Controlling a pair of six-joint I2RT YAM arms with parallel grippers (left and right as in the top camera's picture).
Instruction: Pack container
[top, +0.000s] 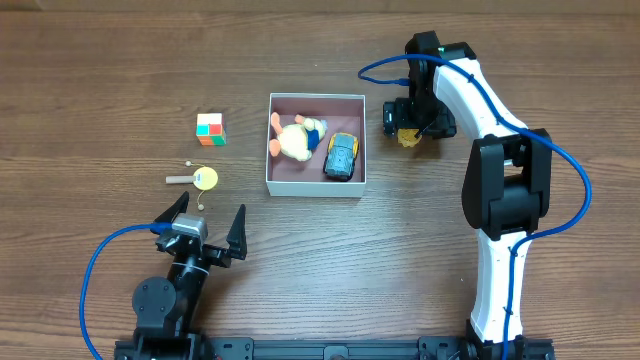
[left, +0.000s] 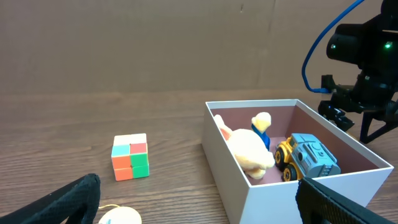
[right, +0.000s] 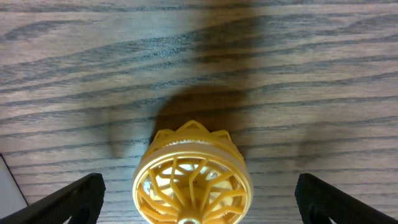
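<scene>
I am watching the right gripper (right: 199, 186) hanging over a yellow ribbed round toy (right: 191, 177) on the wooden table (right: 311, 74). Its jaws are spread wide on either side of the toy and are gripping nothing. The left gripper (top: 212, 205) is sitting just as wide open and empty, near a yellow disc on a stick (top: 203, 179) and a colour cube (top: 210, 129). The container (top: 315, 188) is lying mid-table, near the right gripper, and is carrying a plush duck (top: 295, 140) and a toy truck (top: 342, 157).

I am worrying that the round toy may roll or squirt out when the jaws close on its curved ribs. Dropping it onto the truck could also bounce it over the low wall. I am finding no readable writing anywhere.
</scene>
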